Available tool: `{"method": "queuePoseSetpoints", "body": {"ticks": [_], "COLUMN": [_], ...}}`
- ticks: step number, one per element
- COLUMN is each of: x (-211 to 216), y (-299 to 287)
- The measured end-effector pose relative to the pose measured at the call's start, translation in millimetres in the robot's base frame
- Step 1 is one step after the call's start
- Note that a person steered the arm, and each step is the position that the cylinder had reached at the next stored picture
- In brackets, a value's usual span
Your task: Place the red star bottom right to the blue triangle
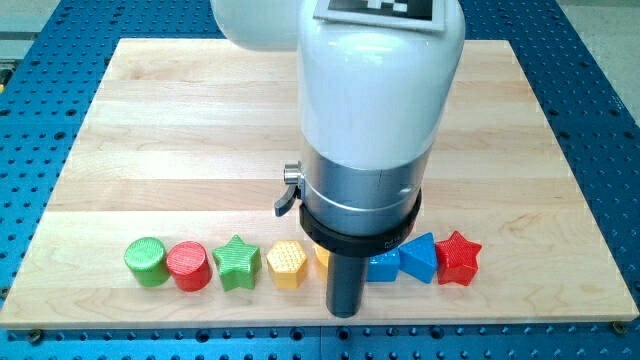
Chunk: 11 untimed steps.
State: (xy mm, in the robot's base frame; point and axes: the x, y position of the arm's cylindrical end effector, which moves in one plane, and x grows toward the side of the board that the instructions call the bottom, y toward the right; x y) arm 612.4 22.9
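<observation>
The red star (459, 257) lies at the right end of a row of blocks near the board's bottom edge. The blue triangle (420, 257) sits just to its left, touching or almost touching it. A second blue block (383, 266) lies left of the triangle, partly hidden by the arm. My rod stands in front of the row, and my tip (344, 312) is at the view's bottom, below and left of the blue blocks, apart from the red star.
Further left in the row are a green cylinder (146, 261), a red cylinder (188, 266), a green star (237, 263), a yellow hexagon (286, 264) and a yellow-orange block (323, 257) mostly hidden by the rod. The wooden board (180, 130) lies on a blue perforated table.
</observation>
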Motion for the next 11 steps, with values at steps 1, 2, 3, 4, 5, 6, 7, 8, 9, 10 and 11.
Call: {"method": "queuePoseSetpoints", "body": {"ticks": [1,2,3,4,5,6,7,8,9,10,11], "x": [-42,-112,-177,-201,-190,-126,-57,-56,-46,-41,-33], "y": [-9,-11,-16,56,151,225,195,130,83,155,190]}}
